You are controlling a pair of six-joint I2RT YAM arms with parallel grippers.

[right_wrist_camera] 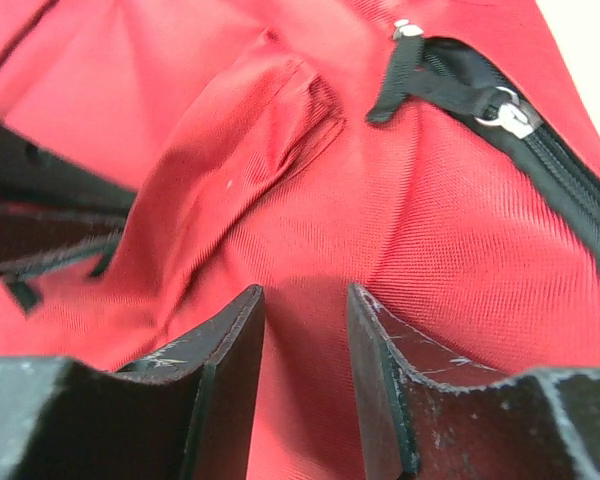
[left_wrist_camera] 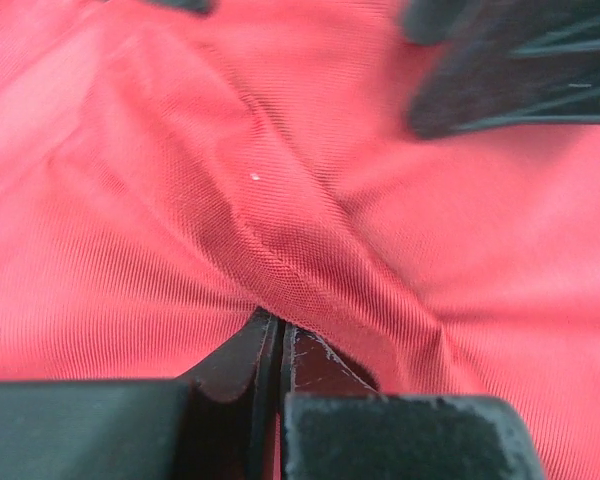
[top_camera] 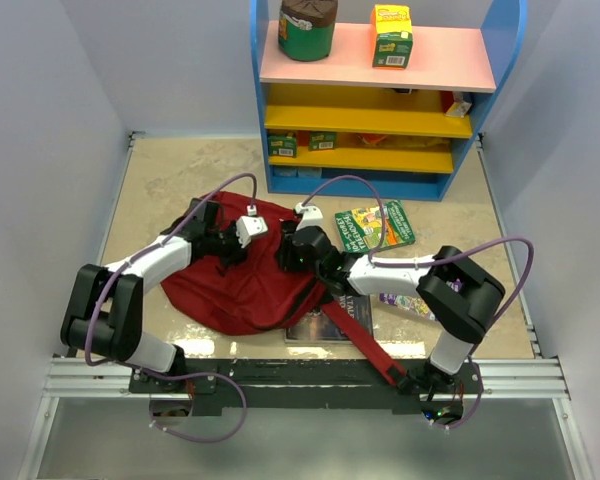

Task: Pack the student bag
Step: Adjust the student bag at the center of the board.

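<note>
**Bag** (top_camera: 235, 295): lies near left of centre on the bench (top_camera: 170, 170). Its long axis runs roughly left to right, and one strap (top_camera: 358, 338) trails to the near right corner. Both my pincers sit over its middle.

**Left pincer** (left_wrist_camera: 278, 338): jaws together, clamped on a raised fold of the cloth.

**Right pincer** (right_wrist_camera: 305, 315): jaws apart, cloth beneath them, gripping nothing.

**Zipper** (right_wrist_camera: 565, 185): lies just right of the right pincer, slanting away, with its metal slider at the upper end. I cannot tell whether it is closed. My right arm is the nearer.

**Material:** red ribbed weave, soft, slack and creased; black zipper tape.

**Judgement:** the opening must be found before packing. A green book (top_camera: 375, 226) lies just right of the bag.
</note>
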